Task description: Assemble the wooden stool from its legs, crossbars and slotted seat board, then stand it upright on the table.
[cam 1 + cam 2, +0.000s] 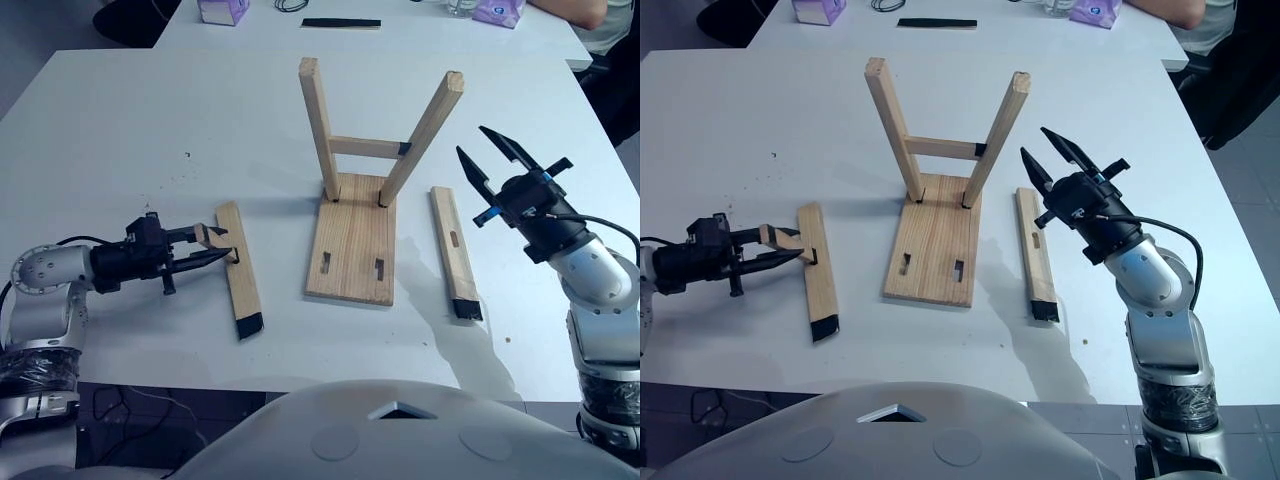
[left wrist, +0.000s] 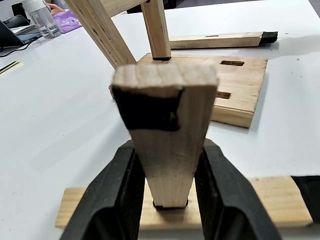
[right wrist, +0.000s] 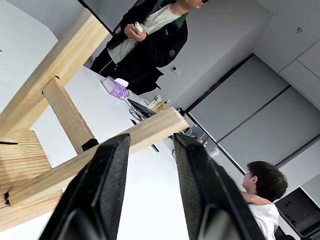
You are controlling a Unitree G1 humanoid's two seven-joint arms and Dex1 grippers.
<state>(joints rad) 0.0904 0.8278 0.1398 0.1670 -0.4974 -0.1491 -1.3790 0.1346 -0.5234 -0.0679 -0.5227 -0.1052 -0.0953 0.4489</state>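
Left pincer (image 1: pixel 222 245) clamped on short crossbar (image 2: pixel 165 135), which stands in the slot of loose leg (image 1: pixel 240 285), flat on counter (image 1: pixel 120 150). Centre: seat board (image 1: pixel 350 255) lying flat, two upright legs (image 1: pixel 322 130) in it, joined by a rung (image 1: pixel 365 147). Second loose leg (image 1: pixel 455 250) lies just right of the board. Right pincer (image 1: pixel 470 139) apart, raised near the right upright leg.

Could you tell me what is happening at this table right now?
A stool is half built. The left gripper clamps a short crossbar seated in the slot of a leg lying flat. The seat board already carries two upright legs; a spare leg lies beside it. The right gripper hangs open nearby.
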